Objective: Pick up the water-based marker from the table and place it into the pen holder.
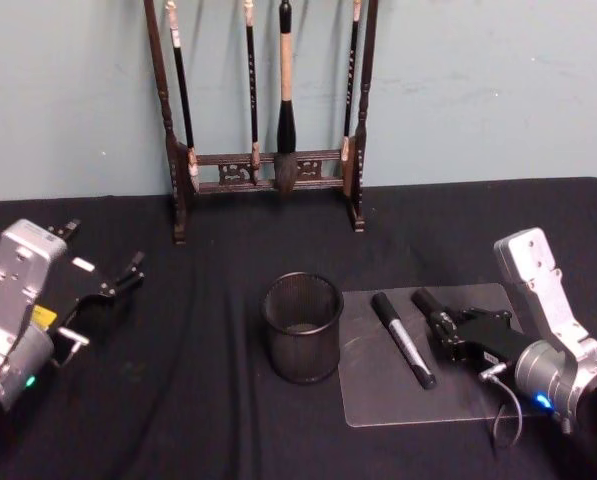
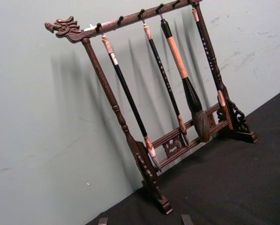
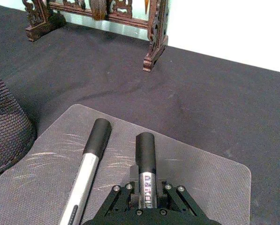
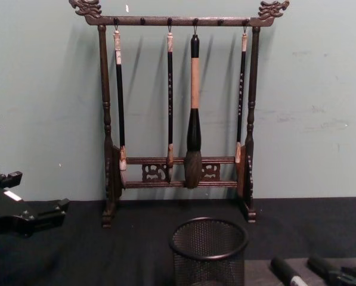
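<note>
Black-draped table (image 1: 208, 420) fills the lower frame, brush rack (image 1: 268, 165) top centre. The pen holder (image 1: 302, 328) stands mid-frame, left of the grey mat (image 1: 378, 395). Lower right, the right gripper (image 1: 441, 322) clamps the water-based marker (image 1: 423, 298) beside a second marker (image 1: 403, 340) lying on the mat. Far left, the left gripper (image 1: 103, 250) hangs, jaws apart.

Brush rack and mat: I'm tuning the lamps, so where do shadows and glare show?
Left wrist view: the brush rack throws soft shadows on the wall beside its posts and brushes. Right wrist view: the wall is bleached white; scratches on the mat glint beside the marker in the right hand.
</note>
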### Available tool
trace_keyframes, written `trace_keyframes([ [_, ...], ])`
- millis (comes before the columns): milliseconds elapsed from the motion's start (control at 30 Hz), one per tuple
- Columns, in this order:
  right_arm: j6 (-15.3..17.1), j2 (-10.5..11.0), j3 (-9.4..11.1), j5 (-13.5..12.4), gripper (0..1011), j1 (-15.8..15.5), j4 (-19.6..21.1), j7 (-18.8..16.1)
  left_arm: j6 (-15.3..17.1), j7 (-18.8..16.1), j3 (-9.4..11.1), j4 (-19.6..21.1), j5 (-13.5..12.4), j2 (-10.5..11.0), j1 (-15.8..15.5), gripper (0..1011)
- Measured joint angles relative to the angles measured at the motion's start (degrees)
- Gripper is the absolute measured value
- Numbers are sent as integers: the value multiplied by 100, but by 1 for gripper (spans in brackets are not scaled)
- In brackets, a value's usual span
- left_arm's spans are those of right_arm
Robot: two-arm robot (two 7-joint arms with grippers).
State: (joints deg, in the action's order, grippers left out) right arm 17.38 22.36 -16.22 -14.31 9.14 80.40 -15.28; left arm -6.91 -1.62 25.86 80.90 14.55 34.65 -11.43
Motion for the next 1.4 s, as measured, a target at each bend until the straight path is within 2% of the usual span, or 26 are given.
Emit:
trace_keyframes([
  [267, 1, 0, 0, 0, 214, 0, 0, 0, 0, 0, 0, 0, 0, 0, 0, 1009],
  [400, -127, -4, 53, 38, 214, -28, -2, -18, 0, 0, 0, 0, 0, 0, 0, 1009],
  [533, -514, -23, 122, 196, 213, -104, 25, 1, 0, 0, 0, 0, 0, 0, 0, 1009],
  [567, -514, -23, 122, 196, 214, -104, 25, 1, 0, 0, 0, 0, 0, 0, 0, 1009],
  [867, -1296, -121, 327, 272, 213, -220, 64, -102, 0, 0, 0, 0, 0, 0, 0, 1009],
  [1200, -1639, -155, 447, 240, 214, -279, 102, -218, 0, 0, 0, 0, 0, 0, 0, 1009],
  [1367, -1894, -115, 494, 265, 214, -282, 107, -310, 0, 0, 0, 0, 0, 0, 0, 1009],
  [1400, -2062, -92, 502, 266, 214, -252, 71, -390, 0, 0, 0, 0, 0, 0, 0, 1009],
])
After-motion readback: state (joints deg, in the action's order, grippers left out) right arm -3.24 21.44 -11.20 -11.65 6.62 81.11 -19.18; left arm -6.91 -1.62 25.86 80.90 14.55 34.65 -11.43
